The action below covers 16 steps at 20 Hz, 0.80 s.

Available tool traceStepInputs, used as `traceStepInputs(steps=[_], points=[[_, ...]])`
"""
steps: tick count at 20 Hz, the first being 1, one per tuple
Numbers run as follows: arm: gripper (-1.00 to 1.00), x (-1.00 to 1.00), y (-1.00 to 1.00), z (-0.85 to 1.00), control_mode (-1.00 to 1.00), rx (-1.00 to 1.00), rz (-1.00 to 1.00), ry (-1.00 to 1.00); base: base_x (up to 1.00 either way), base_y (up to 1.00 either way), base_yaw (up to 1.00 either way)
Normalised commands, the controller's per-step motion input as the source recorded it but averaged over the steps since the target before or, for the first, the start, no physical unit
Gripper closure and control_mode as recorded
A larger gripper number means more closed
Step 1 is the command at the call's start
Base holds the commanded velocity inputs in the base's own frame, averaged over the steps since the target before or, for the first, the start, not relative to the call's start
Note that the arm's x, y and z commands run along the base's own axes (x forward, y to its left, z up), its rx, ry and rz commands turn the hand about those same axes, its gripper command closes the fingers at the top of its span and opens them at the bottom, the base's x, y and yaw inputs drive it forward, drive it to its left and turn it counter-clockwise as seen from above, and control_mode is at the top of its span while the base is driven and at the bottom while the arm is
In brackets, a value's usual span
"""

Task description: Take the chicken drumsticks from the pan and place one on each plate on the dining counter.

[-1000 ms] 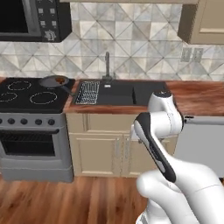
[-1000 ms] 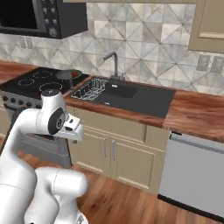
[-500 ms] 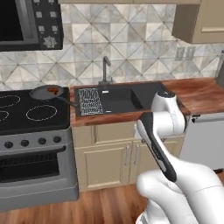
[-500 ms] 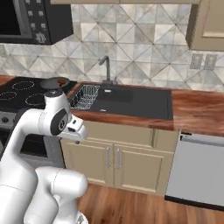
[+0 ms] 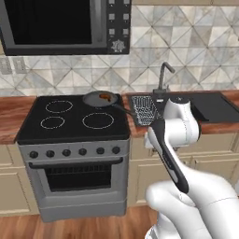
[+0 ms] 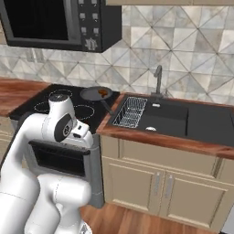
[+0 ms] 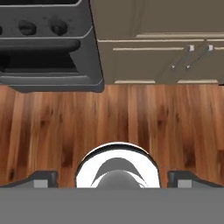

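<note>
The pan (image 5: 99, 99) sits on the back right burner of the stove, its short handle pointing toward the sink; it is also in the right base view (image 6: 96, 93). Orange-brown chicken drumsticks (image 5: 106, 97) lie in it, seen as a small patch (image 6: 104, 92). My arm is folded in front of the base, well short of the pan, with the hand pointing down at the floor. In the hand view my gripper (image 7: 113, 178) is open, its fingertips (image 7: 43, 178) wide apart with nothing between them. The plates and the dining counter are out of view.
The black stove (image 5: 74, 121) has an oven front below and a microwave (image 5: 60, 25) above. Right of it are a wire dish rack (image 5: 144, 108), a faucet (image 6: 158, 77) and a dark sink (image 6: 169, 118) in a wood counter. Beige cabinet fronts (image 7: 157, 39) and wood floor (image 7: 113, 118) lie below the hand.
Both base views have shifted as a whole: the base has driven left, so the stove and pan now sit nearer the middle. The arm keeps its folded pose and the gripper stays open.
</note>
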Motion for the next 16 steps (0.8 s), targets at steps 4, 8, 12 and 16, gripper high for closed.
traceStepInputs(steps=[4, 8, 12, 16], points=[[-1.0, 0.0, 0.0, 0.0, 1.0, 0.0, 0.0, 0.0, 0.74, 0.47, 0.12], [-1.0, 0.0, 0.0, 0.0, 1.0, 0.0, 0.0, 0.0, 0.65, 0.39, -0.26], [-1.0, 0.0, 0.0, 0.0, 1.0, 0.0, 0.0, 0.0, 0.59, 0.4, -0.13], [-1.0, 0.0, 0.0, 0.0, 1.0, 0.0, 0.0, 0.0, 0.52, 0.22, -0.04]])
